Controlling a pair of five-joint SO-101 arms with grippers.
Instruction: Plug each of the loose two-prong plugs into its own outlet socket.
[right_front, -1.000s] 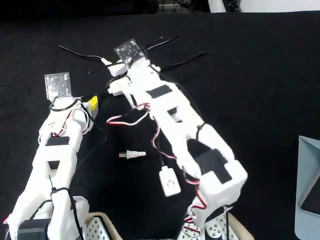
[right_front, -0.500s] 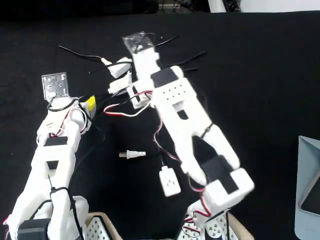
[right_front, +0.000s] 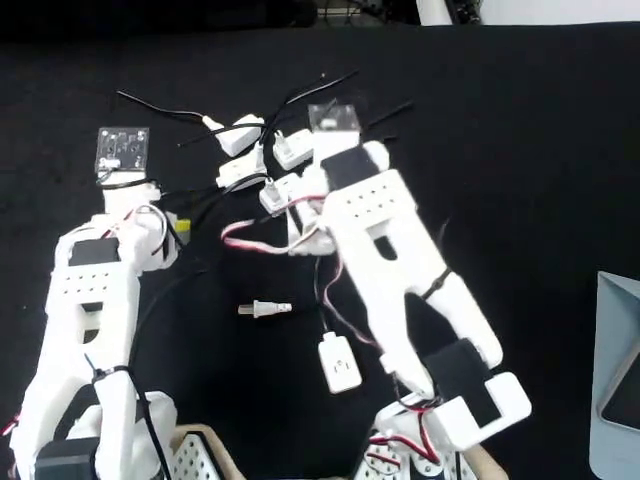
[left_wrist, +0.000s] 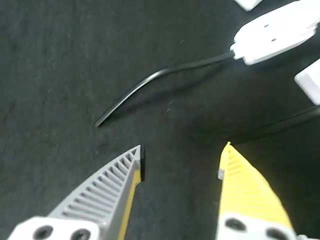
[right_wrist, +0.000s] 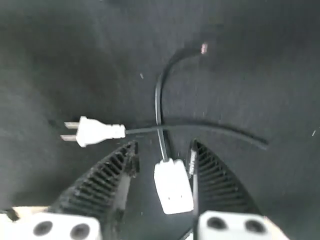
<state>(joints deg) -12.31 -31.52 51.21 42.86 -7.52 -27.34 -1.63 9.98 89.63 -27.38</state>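
Observation:
A loose white two-prong plug (right_front: 265, 309) lies mid-table, and a white outlet socket (right_front: 340, 362) lies nearer the arm bases. Several more white plugs and sockets on black cords (right_front: 240, 135) cluster at the back. My right gripper (right_wrist: 161, 147) hangs open over the loose mid-table plug and socket. The small white socket block (right_wrist: 173, 186) lies on the cloth between its black fingers (right_wrist: 117, 167), and the two-prong plug (right_wrist: 95, 132) is just beside them. My left gripper (left_wrist: 182, 150) is open over bare cloth with nothing between its fingers. A corded white socket (left_wrist: 275, 34) lies ahead of it.
Black cords (right_front: 160, 105) trail across the back of the black cloth (right_front: 520, 180). A grey-blue bin (right_front: 615, 370) stands at the right edge. The left arm (right_front: 90, 290) and right arm (right_front: 400, 260) rise from bases at the near edge.
The right arm has swung its gripper rightward and now points at a socket block. The left gripper has shifted a little toward the near edge.

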